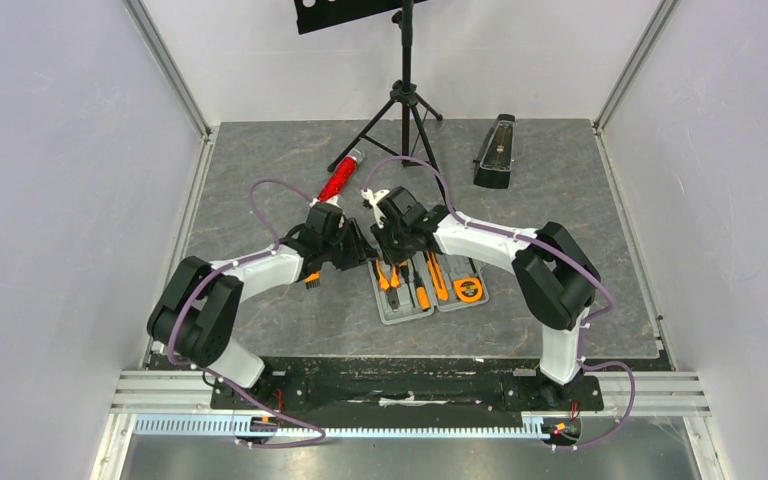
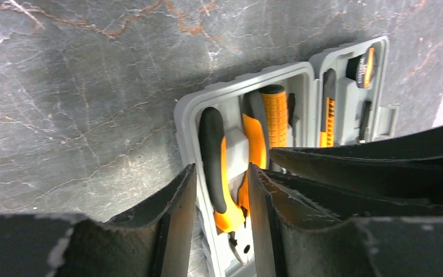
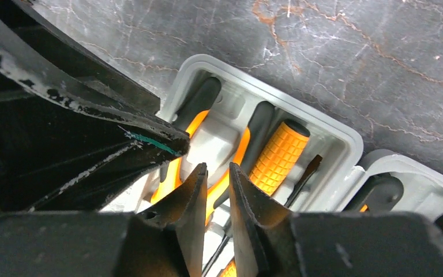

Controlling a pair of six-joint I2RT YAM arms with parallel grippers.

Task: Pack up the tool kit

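Note:
The grey tool kit case (image 1: 390, 318) lies open on the table with orange-and-black tools in its recesses. The pliers (image 2: 213, 156) lie in the left half beside an orange screwdriver (image 2: 276, 115). A knife (image 1: 440, 280) and a round tape measure (image 1: 470, 290) sit in the right half. My left gripper (image 2: 221, 168) is open, its fingers straddling one of the pliers' handles without touching it. My right gripper (image 3: 217, 167) stands just above the pliers (image 3: 199, 104), open by a narrow gap over one orange handle. Both grippers (image 1: 363, 250) (image 1: 388, 248) meet over the case's far end.
A red glittery cylinder (image 1: 338, 180) lies just behind the left gripper. A music stand's tripod (image 1: 405, 100) stands at the back middle, and a black metronome (image 1: 495, 150) at the back right. White walls close in both sides of the grey mat.

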